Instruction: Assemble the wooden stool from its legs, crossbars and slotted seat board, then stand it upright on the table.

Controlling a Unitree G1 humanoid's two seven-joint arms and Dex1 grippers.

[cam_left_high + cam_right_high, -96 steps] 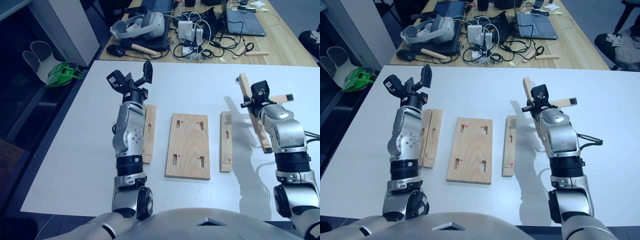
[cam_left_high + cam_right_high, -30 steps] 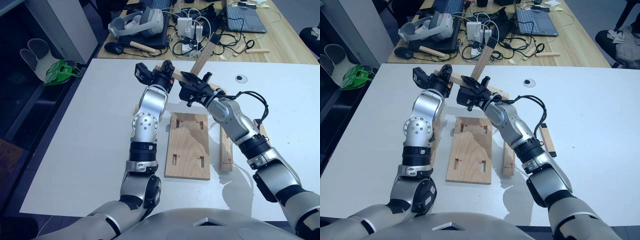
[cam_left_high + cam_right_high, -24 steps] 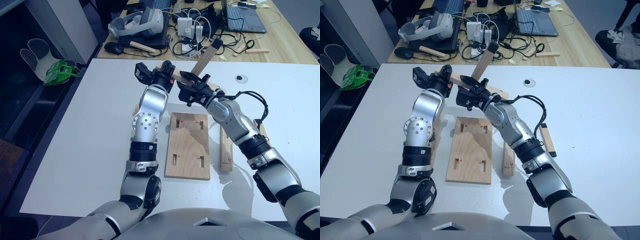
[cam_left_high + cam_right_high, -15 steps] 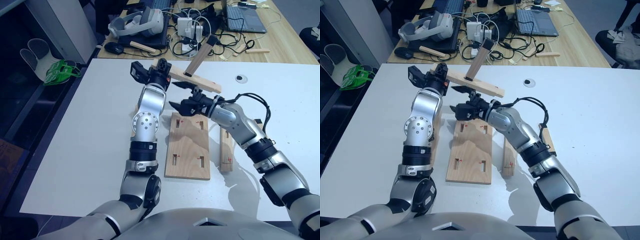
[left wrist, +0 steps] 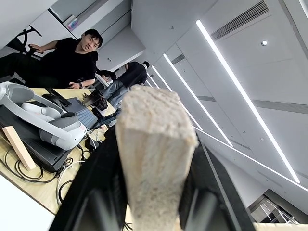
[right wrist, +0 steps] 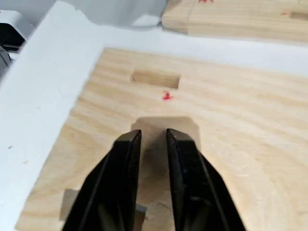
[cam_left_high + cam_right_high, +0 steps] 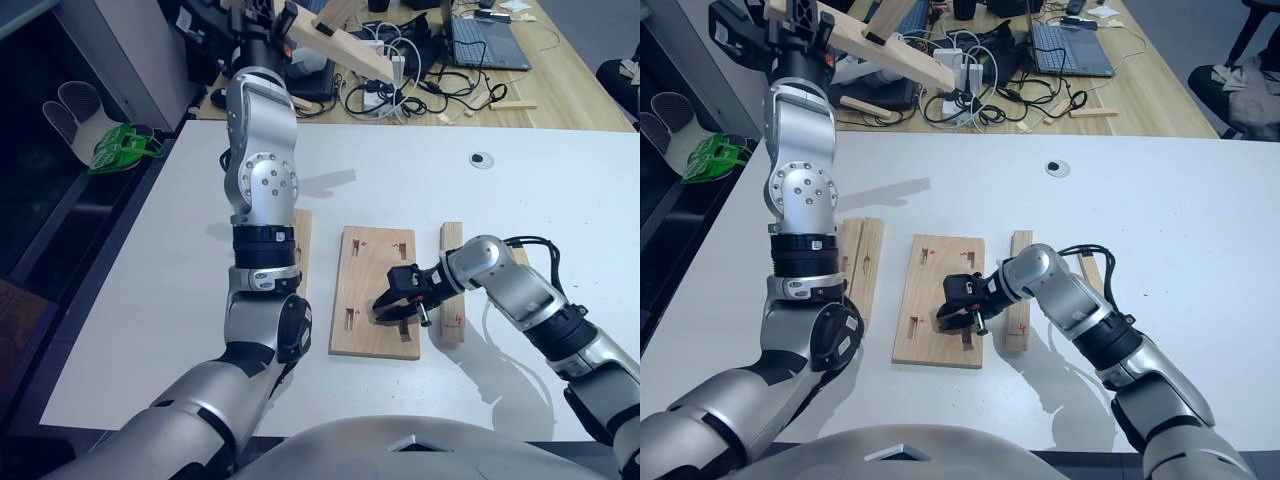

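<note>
The slotted seat board point(image 7: 358, 270) lies flat mid-table. My left gripper point(image 7: 800, 28) is raised high over the table's far left edge. It is shut on a leg-and-crossbar piece point(image 7: 345, 45), whose cut end point(image 5: 154, 159) sits between the fingers. My right gripper point(image 7: 400, 306) hovers low over the board's near right part, its fingers point(image 6: 127, 168) almost together with nothing between them. Two slotted pieces point(image 7: 860, 268) lie left of the board. Another slotted piece point(image 7: 1018, 280) lies on the board's right, and a short bar point(image 7: 1090, 272) peeks out behind the right arm.
A grommet hole point(image 7: 482, 158) marks the white table's far right. Beyond the far edge stands a wooden desk with a headset point(image 7: 855, 65), cables point(image 7: 385, 75), a laptop point(image 7: 485, 40) and loose wood sticks. A green object point(image 7: 122, 148) lies off the left edge.
The right gripper let go of the leg-and-crossbar piece and dropped to the seat board. The left arm swung that piece up high and back.
</note>
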